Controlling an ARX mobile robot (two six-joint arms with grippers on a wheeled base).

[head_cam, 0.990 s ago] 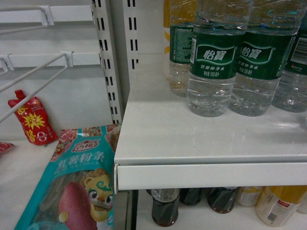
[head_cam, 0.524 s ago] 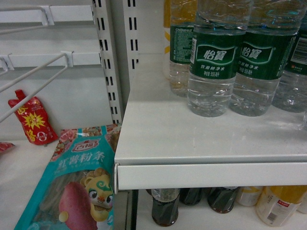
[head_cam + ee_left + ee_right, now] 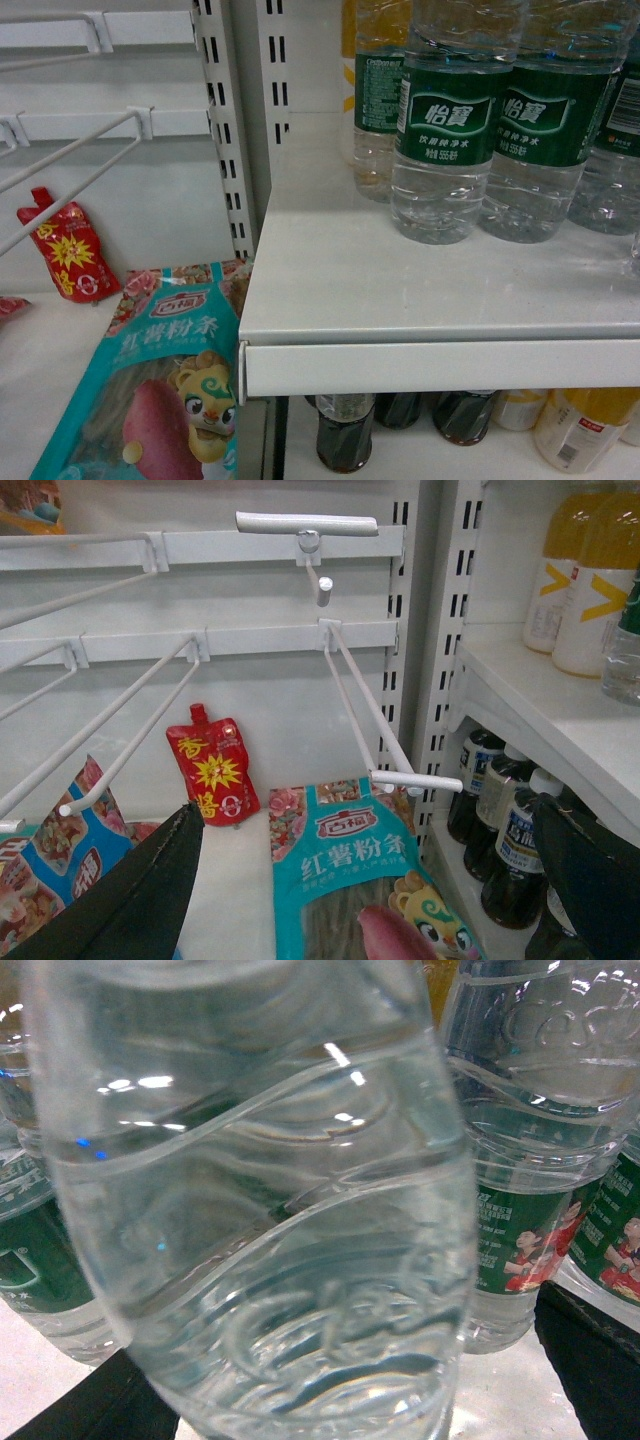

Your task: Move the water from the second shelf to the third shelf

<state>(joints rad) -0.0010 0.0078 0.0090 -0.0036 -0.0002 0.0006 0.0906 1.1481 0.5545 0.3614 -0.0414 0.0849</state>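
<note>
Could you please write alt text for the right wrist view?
A clear ribbed water bottle fills nearly the whole frame, very close to the camera. Behind it, more water bottles with green labels stand on a white shelf, and dark pincer fingers show at the bottom corners.

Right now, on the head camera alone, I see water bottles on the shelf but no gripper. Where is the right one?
Observer: On the right wrist camera a water bottle fills the frame, between the fingers of the right gripper.
Operator: Is it gripped?
Observer: Cannot tell; the contact points are out of sight.
Operator: And the left gripper?
Observer: Open and empty, facing the red pouch under the wire hooks.
</note>
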